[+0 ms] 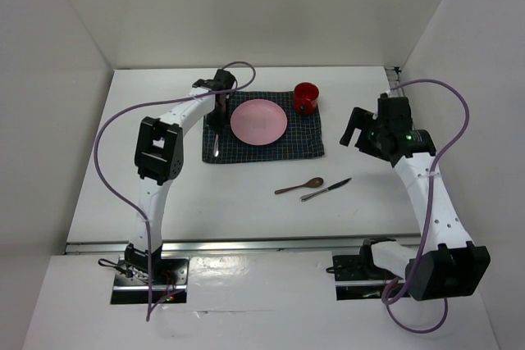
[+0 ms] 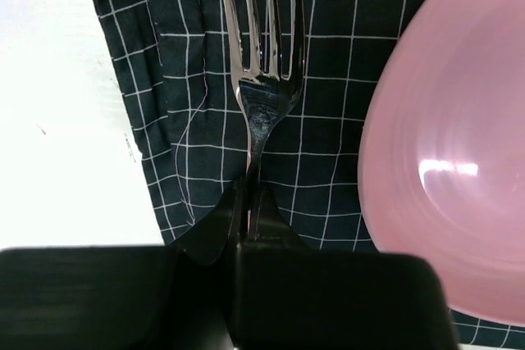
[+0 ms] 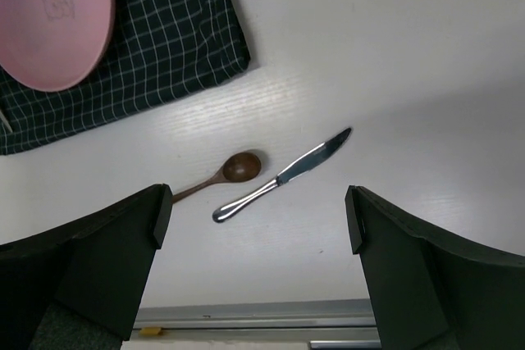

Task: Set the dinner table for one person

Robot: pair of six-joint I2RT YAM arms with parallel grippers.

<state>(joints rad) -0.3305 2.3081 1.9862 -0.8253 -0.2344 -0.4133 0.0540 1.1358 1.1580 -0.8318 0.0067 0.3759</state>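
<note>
1. Hiding the fork [image 2: 264,100] handle, the left end effector [image 2: 250,202] pinches shut on its neck; the pink plate [image 2: 443,153] is cut off at the frame's right edge.
2. Under that end effector lies the checked placemat [image 2: 328,120], with bare desk [image 2: 66,120] just to its left.
3. Spread wide, the right end effector [image 3: 258,202] hangs above the desk, knife [image 3: 283,176] and wooden spoon [image 3: 242,167] below between its fingers.

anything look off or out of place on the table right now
The knife and brown spoon lie slanted on the bare table, in front of the placemat rather than beside the plate. The placemat's left edge, by the fork, is rumpled into a fold. Nothing looks spilled or broken.
</note>
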